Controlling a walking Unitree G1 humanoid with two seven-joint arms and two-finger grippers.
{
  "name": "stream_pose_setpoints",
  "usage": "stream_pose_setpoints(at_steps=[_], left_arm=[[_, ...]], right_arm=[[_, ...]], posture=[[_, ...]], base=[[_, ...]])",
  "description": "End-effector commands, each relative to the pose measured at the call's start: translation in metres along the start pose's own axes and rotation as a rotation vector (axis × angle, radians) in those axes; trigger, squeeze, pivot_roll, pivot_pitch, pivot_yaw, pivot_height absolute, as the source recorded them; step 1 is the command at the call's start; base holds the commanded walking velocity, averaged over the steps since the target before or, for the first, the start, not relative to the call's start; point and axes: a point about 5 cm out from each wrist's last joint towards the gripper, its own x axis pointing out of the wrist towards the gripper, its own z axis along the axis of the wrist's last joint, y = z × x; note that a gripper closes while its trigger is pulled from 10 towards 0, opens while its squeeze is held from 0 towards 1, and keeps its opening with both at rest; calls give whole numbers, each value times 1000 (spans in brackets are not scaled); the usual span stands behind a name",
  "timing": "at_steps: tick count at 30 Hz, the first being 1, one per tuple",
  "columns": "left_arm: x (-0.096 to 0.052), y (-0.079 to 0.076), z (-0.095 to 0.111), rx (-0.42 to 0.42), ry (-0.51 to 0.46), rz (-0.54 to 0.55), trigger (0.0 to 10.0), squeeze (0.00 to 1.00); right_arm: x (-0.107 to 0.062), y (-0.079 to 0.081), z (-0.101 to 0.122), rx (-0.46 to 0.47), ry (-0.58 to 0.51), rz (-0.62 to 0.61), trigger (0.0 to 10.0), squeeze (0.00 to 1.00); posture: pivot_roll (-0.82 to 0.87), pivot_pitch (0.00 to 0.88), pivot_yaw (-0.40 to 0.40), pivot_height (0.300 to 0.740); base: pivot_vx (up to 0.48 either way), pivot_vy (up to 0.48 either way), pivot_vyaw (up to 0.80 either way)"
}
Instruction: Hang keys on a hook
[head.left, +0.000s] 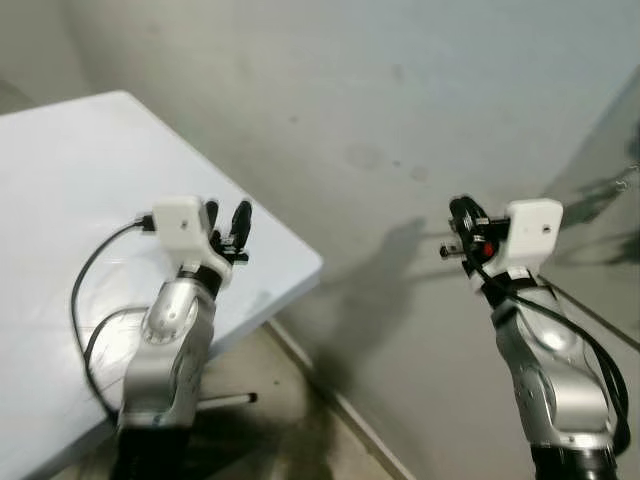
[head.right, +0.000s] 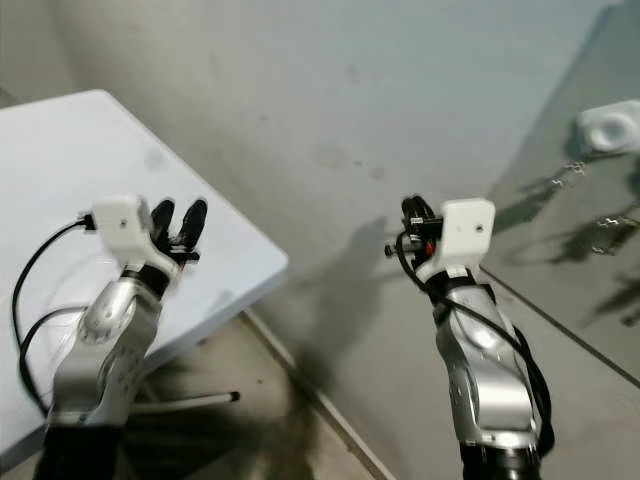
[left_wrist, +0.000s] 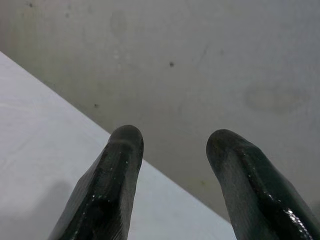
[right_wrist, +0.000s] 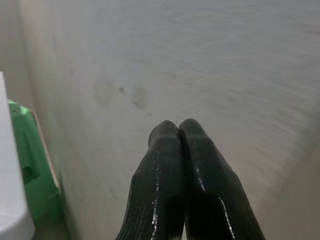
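My left gripper (left_wrist: 172, 165) is spread apart with nothing between its fingertips, poised over the near corner of the white table (head.left: 60, 200). My right gripper (right_wrist: 179, 131) is pressed fully together, pad against pad, and it pinches nothing that I can make out; it is raised in front of the grey wall (head.left: 400, 120), well apart from the table.

I cannot find the keys from here. The tabletop that I see is bare, and no hook is plainly readable. On the glossy panel at my right (head.right: 560, 210) there is a pale rounded fitting (head.right: 607, 127) and some small marks below it, but they are too small to name.

My judgement on handling: keys are light, hard and loose, so they will swing and slide. I would take them by the ring, leaving the loop free to slip over a hook.

As for containers, a green bin-like thing (right_wrist: 27, 165) stands on the floor by the wall in the right wrist view; its contents are hidden from me.
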Motion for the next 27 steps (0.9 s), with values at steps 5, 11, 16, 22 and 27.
stream_pose_setpoints(at_steps=[5, 11, 16, 22, 27], left_arm=[[-28, -8, 9, -47, -68, 5, 10000, 0], [-45, -14, 8, -69, -58, -11, 10000, 0], [-55, -15, 7, -69, -59, -12, 10000, 0], [-63, -11, 7, -75, -56, 5, 10000, 0], [-66, -10, 9, -54, -61, 3, 10000, 0]], right_arm=[[-29, -1, 7, 1, -51, -13, 10000, 0], [-48, 6, 5, 18, -33, -8, 10000, 0], [-56, 10, 5, 39, -23, -19, 10000, 0], [-60, 14, 6, 59, -20, -22, 10000, 0], [-61, 17, 7, 76, -23, -21, 10000, 0]], posture=[[-39, 123, -51, 740], [-45, 139, -49, 740], [-52, 147, -50, 740], [-47, 146, -53, 740], [-47, 143, -53, 740]], base=[[0, 0, -753], [0, 0, -727], [0, 0, -721], [0, 0, -719], [0, 0, -719]])
